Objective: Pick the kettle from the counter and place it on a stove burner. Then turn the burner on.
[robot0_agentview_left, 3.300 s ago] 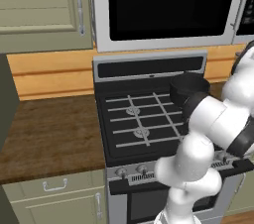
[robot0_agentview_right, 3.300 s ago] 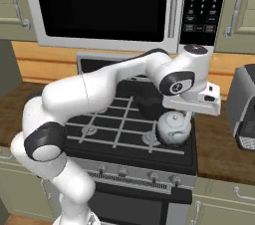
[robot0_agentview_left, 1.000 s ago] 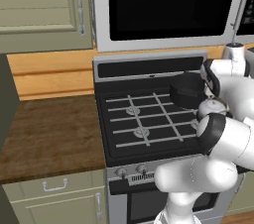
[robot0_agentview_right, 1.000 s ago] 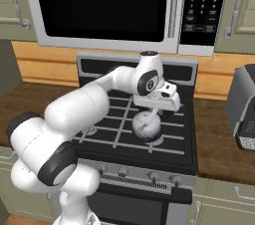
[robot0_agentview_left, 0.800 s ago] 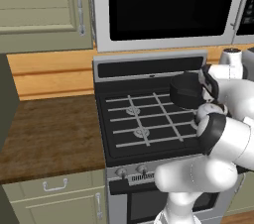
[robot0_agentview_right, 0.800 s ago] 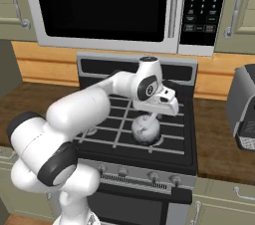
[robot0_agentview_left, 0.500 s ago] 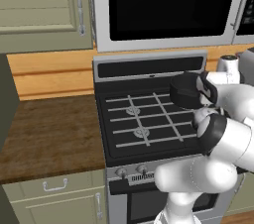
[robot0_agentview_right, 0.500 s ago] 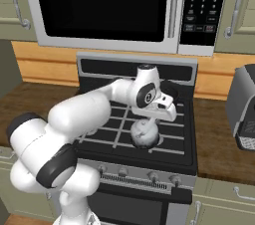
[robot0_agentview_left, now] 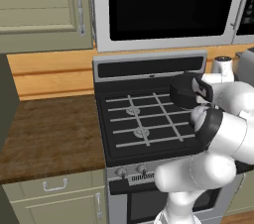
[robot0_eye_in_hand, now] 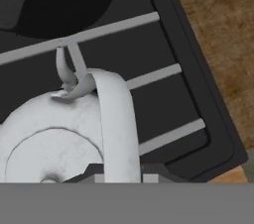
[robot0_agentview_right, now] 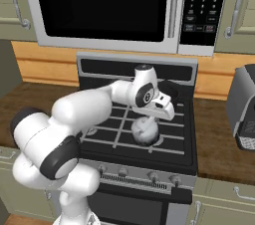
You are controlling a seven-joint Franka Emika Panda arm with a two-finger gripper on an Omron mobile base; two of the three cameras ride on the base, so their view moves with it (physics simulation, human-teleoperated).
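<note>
A black gas cooktop (robot0_agentview_right: 187, 154) crossed by pale grey grate bars sits between runs of dark brown wood-grain counter (robot0_agentview_left: 44, 139), under a large microwave (robot0_agentview_right: 99, 5) with a black door. The white jointed robot arm (robot0_agentview_right: 84, 109) reaches across the cooktop from the front left, its hand held low over the front right burner, apparently so that the load can be set squarely on the grate before the knobs (robot0_agentview_right: 152, 176) along the front panel are worked. A wide black pot (robot0_agentview_left: 186, 90) occupies the back right burner, which probably explains the choice of the front one. The small round whitish-grey mottled kettle (robot0_agentview_right: 144, 130) hangs under the hand at the front right of the cooktop, at or just above the bars; whether it already rests on them cannot be told. In the hand view the two-finger gripper (robot0_eye_in_hand: 119, 176) is pinched narrowly on the kettle's thin arched handle (robot0_eye_in_hand: 116, 119), which runs straight away from the fingers towards the short spout (robot0_eye_in_hand: 62, 69). The kettle stands upright, its spout aimed towards the black pot at the back of the stove.
</note>
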